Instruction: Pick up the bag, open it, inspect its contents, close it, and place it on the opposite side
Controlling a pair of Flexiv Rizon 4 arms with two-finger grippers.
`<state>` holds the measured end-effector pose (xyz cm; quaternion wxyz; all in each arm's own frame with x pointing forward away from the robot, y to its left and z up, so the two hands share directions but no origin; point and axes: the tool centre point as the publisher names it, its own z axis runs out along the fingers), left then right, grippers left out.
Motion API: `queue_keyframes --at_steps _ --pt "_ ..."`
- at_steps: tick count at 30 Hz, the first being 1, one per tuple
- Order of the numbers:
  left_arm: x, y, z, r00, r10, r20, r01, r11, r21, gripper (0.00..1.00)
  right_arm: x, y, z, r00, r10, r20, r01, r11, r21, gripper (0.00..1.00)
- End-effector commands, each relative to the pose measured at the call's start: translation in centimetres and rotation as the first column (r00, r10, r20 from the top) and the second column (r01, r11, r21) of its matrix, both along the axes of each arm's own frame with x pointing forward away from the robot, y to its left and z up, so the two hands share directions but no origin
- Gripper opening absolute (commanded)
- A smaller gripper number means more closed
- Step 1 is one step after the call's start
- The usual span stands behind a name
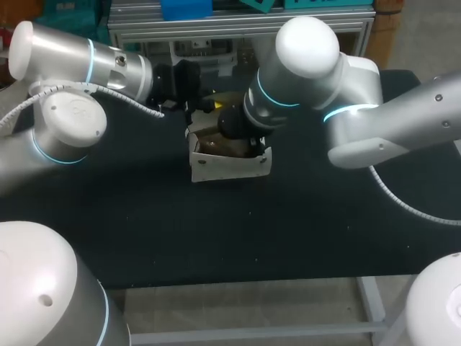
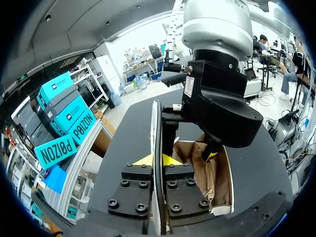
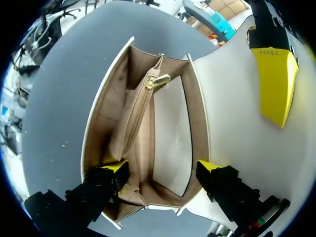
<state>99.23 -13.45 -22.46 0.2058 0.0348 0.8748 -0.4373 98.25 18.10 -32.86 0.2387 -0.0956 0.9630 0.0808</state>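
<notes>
A white handbag with a tan lining sits open toward the far middle of the black tabletop. Its flap is pinched by the left gripper and held back from the mouth. The right gripper is poised over the opening, spread wide. One yellow tip is lowered inside, beside the zipped centre pocket, and the other sits at the wall next to the flap.

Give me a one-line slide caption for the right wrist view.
Open white bag seen from above, right hand open at its mouth, left hand pinching the upright flap.
</notes>
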Motion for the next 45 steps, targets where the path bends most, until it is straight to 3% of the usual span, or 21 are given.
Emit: queue_keyframes --at_steps 1,2,3,20,35,39,45 --pt "-0.2 0.0 0.1 1.000 0.000 0.002 0.000 1.000 -0.003 0.00 -0.3 -0.1 0.2 1.000 -0.005 0.019 0.005 1.000 0.001 0.16" --pt "-0.2 0.0 0.1 1.000 0.000 0.002 0.000 1.000 -0.003 0.00 -0.4 -0.1 0.3 1.000 -0.006 0.024 0.006 1.000 0.000 0.02" --pt "-0.2 0.0 0.1 1.000 0.001 0.002 -0.001 1.000 -0.002 0.00 -0.4 -0.2 0.5 1.000 -0.005 0.029 0.005 1.000 0.000 0.00" --pt "-0.7 0.1 0.2 1.000 0.017 -0.001 -0.017 1.000 0.002 0.00 -2.1 -0.2 3.9 0.989 -0.002 0.151 0.003 1.000 -0.004 0.00" --pt "-3.0 -0.6 1.3 0.999 0.013 -0.052 -0.013 1.000 -0.015 0.00 -6.5 -0.9 7.6 0.962 0.001 0.274 0.004 1.000 -0.017 0.00" --pt "-2.1 -0.9 0.2 0.988 -0.017 -0.153 0.012 0.999 -0.035 0.00 -7.5 -1.2 7.6 0.959 -0.002 0.283 0.008 1.000 -0.020 0.00" --pt "0.4 -1.8 -3.1 0.960 -0.041 -0.277 0.033 0.999 -0.033 0.00 -8.9 -2.0 6.6 0.963 -0.016 0.270 0.021 1.000 -0.016 0.00"
